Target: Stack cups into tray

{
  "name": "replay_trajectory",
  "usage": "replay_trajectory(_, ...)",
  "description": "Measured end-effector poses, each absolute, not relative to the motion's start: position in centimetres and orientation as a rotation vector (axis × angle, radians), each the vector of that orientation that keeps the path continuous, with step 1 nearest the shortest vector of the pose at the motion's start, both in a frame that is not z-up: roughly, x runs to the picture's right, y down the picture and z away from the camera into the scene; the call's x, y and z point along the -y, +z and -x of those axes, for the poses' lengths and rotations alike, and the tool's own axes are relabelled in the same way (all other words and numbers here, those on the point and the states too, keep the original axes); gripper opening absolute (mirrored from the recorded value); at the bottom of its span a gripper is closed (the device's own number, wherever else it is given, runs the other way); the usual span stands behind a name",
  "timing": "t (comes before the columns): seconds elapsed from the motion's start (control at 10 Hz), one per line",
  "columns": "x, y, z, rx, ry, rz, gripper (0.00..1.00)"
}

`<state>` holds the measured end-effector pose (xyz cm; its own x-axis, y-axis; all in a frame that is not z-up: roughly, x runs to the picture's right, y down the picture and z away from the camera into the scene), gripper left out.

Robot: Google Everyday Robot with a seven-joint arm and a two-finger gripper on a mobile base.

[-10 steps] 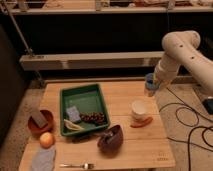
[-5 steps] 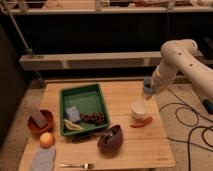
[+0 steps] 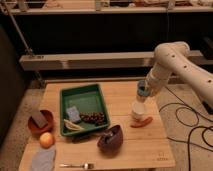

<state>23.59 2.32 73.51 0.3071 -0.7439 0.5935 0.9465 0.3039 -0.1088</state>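
Wooden table [image 3: 125,147] in a dim room, pale railings behind, cables [image 3: 192,125] looping over the floor at right. The green tray [image 3: 63,107] sits centre-left, well apart from the cream-white cup [image 3: 138,110]. The arm runs off the right edge. The claw [image 3: 145,93] is hard to pick out, clenched on the blue cup [image 3: 143,88] just above the cream-white cup. Since a second ago, the blue cup has sunk down-left, closer to its partner.
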Motion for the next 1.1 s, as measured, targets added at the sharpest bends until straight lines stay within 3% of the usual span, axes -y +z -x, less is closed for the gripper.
replay_trajectory(1.1,-6.1,75.3,-23.3,0.55,-1.153,0.553,0.02)
